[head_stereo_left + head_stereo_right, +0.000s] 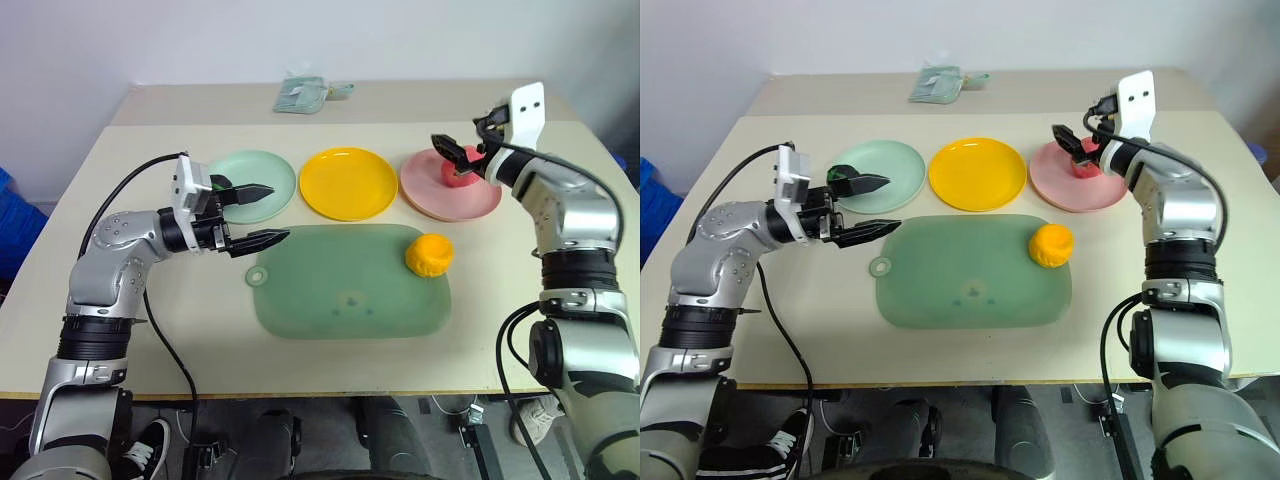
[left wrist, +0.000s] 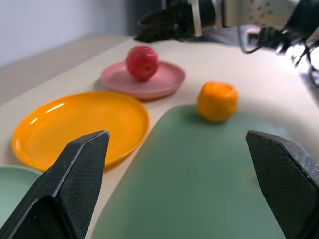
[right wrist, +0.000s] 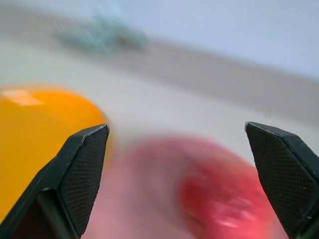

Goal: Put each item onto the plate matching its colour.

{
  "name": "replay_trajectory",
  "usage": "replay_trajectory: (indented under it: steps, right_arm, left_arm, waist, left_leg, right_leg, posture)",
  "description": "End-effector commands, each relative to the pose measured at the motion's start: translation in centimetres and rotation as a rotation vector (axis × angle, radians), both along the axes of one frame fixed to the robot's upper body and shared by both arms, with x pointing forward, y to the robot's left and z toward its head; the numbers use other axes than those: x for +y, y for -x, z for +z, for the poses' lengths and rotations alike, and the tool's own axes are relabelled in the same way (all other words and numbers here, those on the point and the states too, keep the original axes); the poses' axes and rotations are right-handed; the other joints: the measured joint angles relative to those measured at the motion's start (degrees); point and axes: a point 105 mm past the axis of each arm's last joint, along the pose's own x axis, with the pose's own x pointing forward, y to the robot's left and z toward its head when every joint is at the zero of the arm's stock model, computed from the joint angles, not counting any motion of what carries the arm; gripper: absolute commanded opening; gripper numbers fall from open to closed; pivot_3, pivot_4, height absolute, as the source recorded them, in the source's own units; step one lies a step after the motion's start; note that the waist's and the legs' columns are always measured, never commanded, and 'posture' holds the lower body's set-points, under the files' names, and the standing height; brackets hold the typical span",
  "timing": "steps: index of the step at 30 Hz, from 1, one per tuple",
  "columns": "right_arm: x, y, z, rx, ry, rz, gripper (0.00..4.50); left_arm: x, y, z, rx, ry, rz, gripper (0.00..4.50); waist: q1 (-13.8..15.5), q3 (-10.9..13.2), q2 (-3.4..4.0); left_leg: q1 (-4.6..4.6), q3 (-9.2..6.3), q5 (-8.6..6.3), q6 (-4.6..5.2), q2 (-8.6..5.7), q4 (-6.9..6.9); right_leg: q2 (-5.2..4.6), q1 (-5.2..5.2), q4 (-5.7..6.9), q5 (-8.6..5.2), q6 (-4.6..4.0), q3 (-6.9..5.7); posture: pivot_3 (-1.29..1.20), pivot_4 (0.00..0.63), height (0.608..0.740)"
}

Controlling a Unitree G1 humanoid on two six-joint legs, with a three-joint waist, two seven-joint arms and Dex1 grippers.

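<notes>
On my table (image 1: 120, 330) three plates stand in a row. The pink plate (image 1: 435, 200) carries the pink-red fruit (image 1: 462, 170), resting near its centre. The yellow-orange plate (image 1: 348, 183) is bare. On the mint green plate (image 1: 895, 165) a dark green lump (image 1: 843, 183) shows behind my left jaws. The orange fruit (image 1: 429, 254) sits on the right end of the large green mat (image 1: 340, 290), not on a plate. All three items are roundish, with no clear long axis.

My left gripper (image 1: 258, 214) points right over the mint plate's edge, spread wide and empty. My right gripper (image 1: 452, 160) hovers above the pink plate, spread wide, holding nothing.
</notes>
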Motion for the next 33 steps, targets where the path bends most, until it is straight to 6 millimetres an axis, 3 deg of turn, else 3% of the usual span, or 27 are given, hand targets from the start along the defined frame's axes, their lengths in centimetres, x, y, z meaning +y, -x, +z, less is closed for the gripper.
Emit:
replay_trajectory:
  steps: [1, 3, 5, 8, 11, 17, 24, 29, 33]
  right_arm:
    - [3.5, 6.8, -1.0, 0.126, 0.124, 0.418, 4.45]
    - [3.6, 9.5, -3.1, 0.231, 0.234, 0.506, 4.45]
    - [2.5, 10.0, -4.8, 0.298, 0.339, 0.468, 4.45]
    - [0.5, 9.6, -6.9, 0.369, 0.427, 0.38, 4.45]
    - [-0.3, 9.9, -8.0, 0.426, 0.45, 0.364, 4.45]
    - [-1.7, 8.8, -9.8, 0.443, 0.52, 0.269, 4.45]
    - [-0.4, 8.7, -10.1, 0.465, 0.417, 0.319, 4.45]
    - [0.2, 8.4, -9.4, 0.438, 0.363, 0.329, 2.91]
    - [0.8, 7.6, -7.4, 0.36, 0.299, 0.334, 2.91]
  left_arm:
    - [0.1, 0.9, 0.8, -0.029, 0.031, -0.043, 4.5]
    - [-0.3, 1.7, 0.7, -0.004, 0.047, -0.11, 4.5]
    - [-0.7, 2.9, 0.7, -0.009, 0.04, -0.196, 4.5]
    - [-0.9, 3.6, 0.0, -0.014, -0.017, -0.247, 4.5]
    - [-0.9, 3.8, -0.5, -0.002, -0.055, -0.267, 4.5]
    - [-1.0, 3.7, -0.7, -0.004, -0.064, -0.27, 4.5]
    - [-0.8, 3.7, -0.9, 0.005, -0.061, -0.251, 4.5]
    - [-0.6, 3.6, -0.8, 0.007, -0.046, -0.226, 4.5]
    - [-0.3, 2.8, -0.3, 0.007, 0.002, -0.164, 4.5]
  waist:
    - [0.8, 0.0, 0.02]
    - [0.9, 0.0, 0.02]
    - [0.6, 0.0, 0.02]
    - [0.2, 0.0, 0.01]
    - [0.2, 0.0, 0.01]
    - [0.4, 0.0, 0.01]
    - [0.5, 0.0, 0.01]
    - [0.5, 0.0, 0.01]
    - [0.4, 0.0, 0.01]
  left_leg:
    - [-0.01, -0.03, -0.01, 0.02, 0.0, -0.01]
    - [-0.23, -0.27, -0.06, 0.11, -0.02, 0.07]
    - [-0.33, -0.2, -0.13, 0.24, -0.09, 0.28]
    - [-0.22, 0.06, -0.19, 0.35, -0.2, 0.46]
    - [0.38, 0.18, -0.33, 0.6, -0.08, 0.22]
    - [0.37, 0.15, -0.3, 0.55, 0.02, 0.21]
    - [0.33, 0.14, -0.2, 0.36, 0.0, 0.21]
    - [0.33, 0.13, -0.21, 0.38, 0.0, 0.21]
    - [0.33, 0.12, -0.21, 0.39, 0.0, 0.21]
  right_leg:
    - [0.0, 0.02, -0.03, 0.0, 0.0, -0.02]
    - [-0.04, 0.06, -0.23, -0.01, -0.01, -0.25]
    - [-0.14, 0.04, -0.23, 0.0, 0.0, -0.23]
    - [-0.22, 0.1, -0.27, 0.04, -0.03, -0.02]
    - [-0.09, 0.47, -0.29, 0.03, -0.03, 0.06]
    - [0.0, 0.44, -0.26, 0.03, -0.04, 0.03]
    - [-0.03, 0.42, -0.28, 0.03, -0.04, 0.03]
    - [-0.03, 0.42, -0.28, 0.03, -0.04, 0.03]
    - [-0.03, 0.41, -0.28, 0.03, -0.04, 0.03]
  posture:
    - [0.0, 0.15, 0.74]
    - [0.0, 0.15, 0.74]
    - [0.0, 0.15, 0.74]
    - [0.0, 0.15, 0.74]
    - [0.0, 0.15, 0.74]
    - [0.0, 0.15, 0.74]
    - [0.0, 0.15, 0.74]
    - [0.0, 0.15, 0.74]
    - [0.0, 0.15, 0.74]
